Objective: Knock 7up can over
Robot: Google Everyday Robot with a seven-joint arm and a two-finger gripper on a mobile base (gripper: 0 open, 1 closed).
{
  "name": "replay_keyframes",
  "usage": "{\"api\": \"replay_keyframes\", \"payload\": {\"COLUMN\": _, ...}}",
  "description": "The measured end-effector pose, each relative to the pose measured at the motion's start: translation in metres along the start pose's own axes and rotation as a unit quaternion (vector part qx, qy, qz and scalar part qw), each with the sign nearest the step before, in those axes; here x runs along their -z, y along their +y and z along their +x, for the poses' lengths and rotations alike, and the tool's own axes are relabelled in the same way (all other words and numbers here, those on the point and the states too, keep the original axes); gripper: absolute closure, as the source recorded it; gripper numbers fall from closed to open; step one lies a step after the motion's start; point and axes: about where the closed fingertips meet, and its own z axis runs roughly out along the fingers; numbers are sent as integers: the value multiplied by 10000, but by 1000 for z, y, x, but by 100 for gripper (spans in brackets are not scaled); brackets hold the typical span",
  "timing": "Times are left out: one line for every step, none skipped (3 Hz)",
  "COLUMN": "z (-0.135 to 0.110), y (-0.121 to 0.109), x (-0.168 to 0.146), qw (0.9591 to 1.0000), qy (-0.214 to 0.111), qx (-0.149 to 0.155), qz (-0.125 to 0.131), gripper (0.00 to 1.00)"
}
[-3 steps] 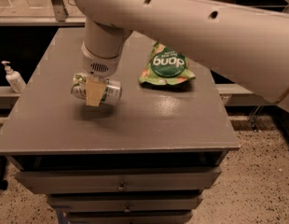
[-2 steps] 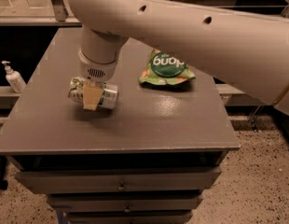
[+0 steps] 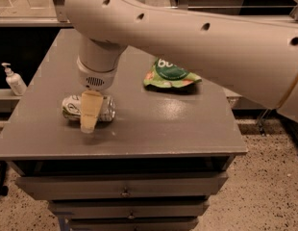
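The 7up can [image 3: 71, 108], silvery-white with green lettering, lies on its side on the left part of the grey table top [image 3: 163, 124]. My gripper [image 3: 90, 111] hangs from the big white arm down at a tilt over the can. Its tan tip crosses the front of the can's middle and reaches the table surface just in front of it. The middle of the can is hidden behind the gripper.
A green snack bag [image 3: 170, 74] lies at the table's back middle, right of the can. A white pump bottle [image 3: 14, 81] stands on a lower ledge off the left edge. Drawers sit below the table's front edge.
The gripper and the lying can have shifted a little toward the front left of the table. The snack bag has stayed where it was.
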Motion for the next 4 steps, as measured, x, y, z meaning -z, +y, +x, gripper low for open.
{"api": "replay_keyframes", "payload": {"z": 0, "y": 1, "x": -1, "qw": 10000, "qy": -6, "qx": 7, "qz": -14, "gripper": 0}}
{"api": "replay_keyframes", "payload": {"z": 3, "y": 3, "x": 2, "qw": 9989, "qy": -424, "qx": -176, "qz": 0, "gripper": 0}}
{"api": "replay_keyframes", "payload": {"z": 16, "y": 9, "x": 17, "qw": 9911, "qy": -1263, "qx": -371, "qz": 216, "gripper": 0}}
{"api": "replay_keyframes", "payload": {"z": 29, "y": 11, "x": 40, "qw": 9763, "qy": -2017, "qx": -485, "qz": 614, "gripper": 0}}
